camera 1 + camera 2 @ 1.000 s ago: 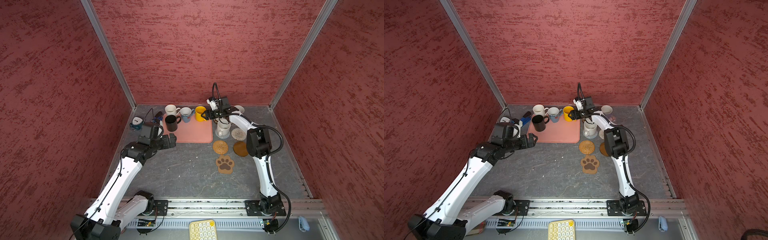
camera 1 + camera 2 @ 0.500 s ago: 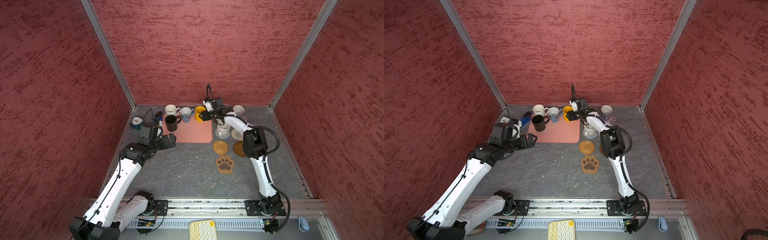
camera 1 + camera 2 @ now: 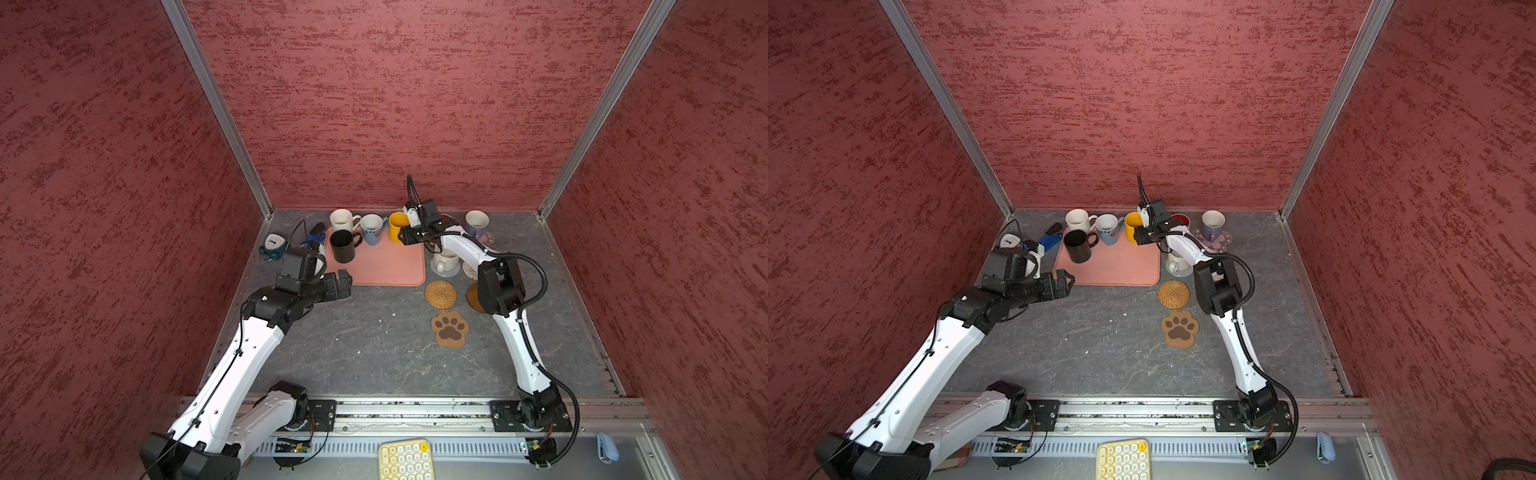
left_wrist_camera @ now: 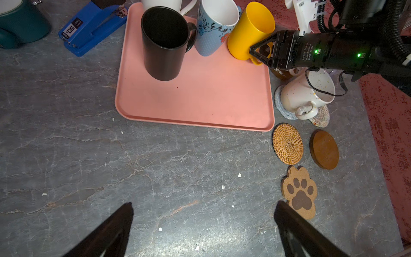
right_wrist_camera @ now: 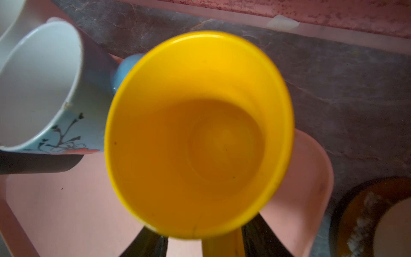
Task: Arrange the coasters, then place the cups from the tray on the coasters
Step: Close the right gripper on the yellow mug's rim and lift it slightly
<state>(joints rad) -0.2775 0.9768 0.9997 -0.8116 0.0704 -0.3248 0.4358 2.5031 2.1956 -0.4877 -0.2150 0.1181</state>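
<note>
One yellow mug (image 5: 200,133), upright, mouth up, at the far right corner of the tray (image 3: 386,266). It ends a row with the light blue mug (image 3: 372,228) and plain white mug (image 3: 343,219); the black mug (image 3: 343,246) stands nearer.

- Handle (image 5: 220,244): juts to the near right, straight into my right claw (image 4: 259,52), which comes in slanting down from that side.
- Right claw: jaws apart, one on either side of the handle, a gap showing at one pad; not clamped.
- Left claw (image 3: 344,283): jaws wide, holding nothing, well apart at the tray's near left corner. My right arm is nearer.
- Vacant coasters beyond the tray's near right corner: rattan round (image 3: 440,294), amber disc (image 4: 324,149), paw-print (image 3: 449,328).
- Change over the last second: my right claw has slid in onto the handle and its jaws have narrowed; my left claw is unmoved.
</note>
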